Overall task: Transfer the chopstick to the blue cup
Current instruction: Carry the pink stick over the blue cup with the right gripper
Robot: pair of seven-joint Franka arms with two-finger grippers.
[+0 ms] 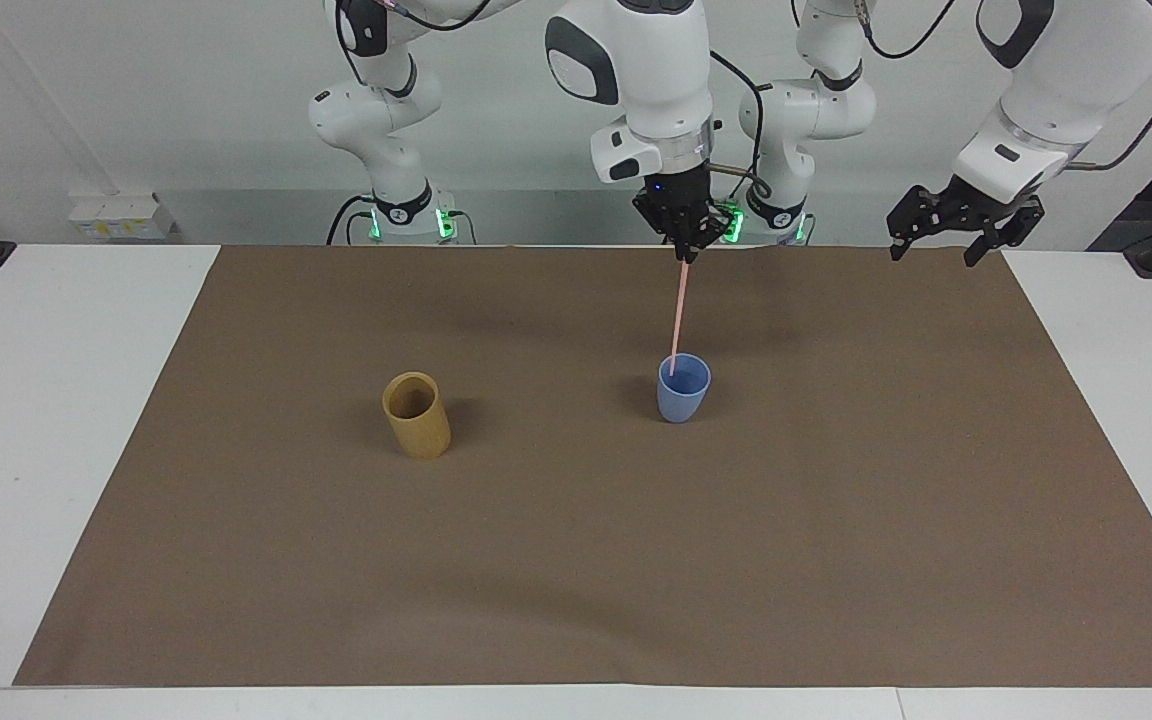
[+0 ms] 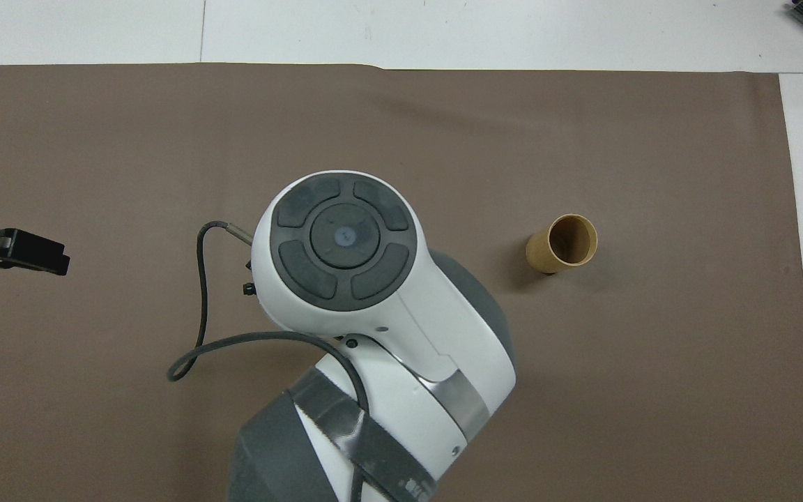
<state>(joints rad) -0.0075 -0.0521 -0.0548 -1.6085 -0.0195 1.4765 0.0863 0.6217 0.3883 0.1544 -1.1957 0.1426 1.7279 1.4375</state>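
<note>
1. White table (image 1: 56, 420), backed by a pale wall, carried the whole setup; a brown mat (image 1: 576, 560) covered most of it, giving both cups one plain, level footing.

2. My right arm (image 2: 373, 314) reached in from its own base to stand over the blue cup, so large in the overhead view that it hid the cup and my pincer there. I judged this placement deliberate: the stick had to hang straight above the opening.

3. My left gripper (image 1: 948, 232) waited in the air over the mat's edge at the left arm's end of the table, fingers spread and holding nothing, well apart from the work.

4. Tan cup (image 1: 416, 415) stood upright toward the right arm's end of the table, empty, well apart from the blue cup.

5. Blue cup (image 1: 683, 388) stood upright on the mat, mouth up, ready to receive.

6. My right gripper (image 1: 684, 252) hung above the blue cup, fingertips clamped on the top end of the stick. Gripping the top left the full length free to drop in.

7. Chopstick (image 1: 677, 315), pale pink, hung nearly vertical from that clamp, slightly tilted, its lower tip at the blue cup's mouth, seemingly just inside the rim. It was not yet released; I judged lowering and letting go remained.
</note>
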